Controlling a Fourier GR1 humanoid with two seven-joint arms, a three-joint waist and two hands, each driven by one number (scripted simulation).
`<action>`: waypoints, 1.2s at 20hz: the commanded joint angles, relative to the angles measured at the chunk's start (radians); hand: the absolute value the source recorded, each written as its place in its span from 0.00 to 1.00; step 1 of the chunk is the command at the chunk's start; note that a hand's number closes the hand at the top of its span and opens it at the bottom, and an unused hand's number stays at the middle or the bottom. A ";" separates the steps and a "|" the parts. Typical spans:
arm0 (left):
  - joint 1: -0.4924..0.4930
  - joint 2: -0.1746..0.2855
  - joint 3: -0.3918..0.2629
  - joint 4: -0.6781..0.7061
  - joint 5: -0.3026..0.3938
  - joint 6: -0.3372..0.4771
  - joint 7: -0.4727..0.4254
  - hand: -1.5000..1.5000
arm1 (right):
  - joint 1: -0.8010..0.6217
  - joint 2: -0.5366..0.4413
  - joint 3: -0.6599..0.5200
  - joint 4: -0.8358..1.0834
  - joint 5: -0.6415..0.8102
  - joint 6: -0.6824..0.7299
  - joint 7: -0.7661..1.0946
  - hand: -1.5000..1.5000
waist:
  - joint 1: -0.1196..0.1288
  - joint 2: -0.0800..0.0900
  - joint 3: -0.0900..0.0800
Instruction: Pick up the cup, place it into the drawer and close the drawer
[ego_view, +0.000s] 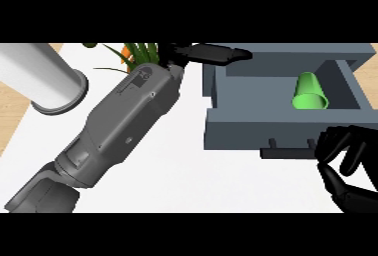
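Observation:
A green cup (309, 92) lies on its side inside the open grey drawer (244, 134), its mouth toward the drawer's front. The drawer is pulled out of the grey cabinet (295, 55) at the upper right. My left forearm crosses the counter diagonally and my left hand (210, 53) is in the air beside the cabinet's left edge, its thumb pointing right over it. At the lower right, my right hand (345, 160) sits just in front of the drawer's front panel, near its dark handle (286, 150), with fingers curled and holding nothing.
A large white cylinder (46, 80) lies at the upper left of the white counter (177, 185). A green and orange plant (136, 51) stands behind my left arm.

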 joint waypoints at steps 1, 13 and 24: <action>0.145 0.070 0.024 -0.112 0.008 0.002 -0.003 0.00 | -0.019 -0.053 -0.014 0.035 0.058 0.042 -0.024 1.00 | 0.021 0.000 0.000; 0.621 0.329 0.041 -0.677 0.035 -0.020 0.133 0.00 | 0.030 -0.027 0.100 0.112 0.353 0.018 -0.076 1.00 | 0.025 0.002 0.000; 0.857 0.421 0.132 -0.760 0.051 -0.157 0.069 0.00 | -0.066 -0.131 0.301 0.316 0.847 -0.047 -0.262 1.00 | 0.018 0.009 0.000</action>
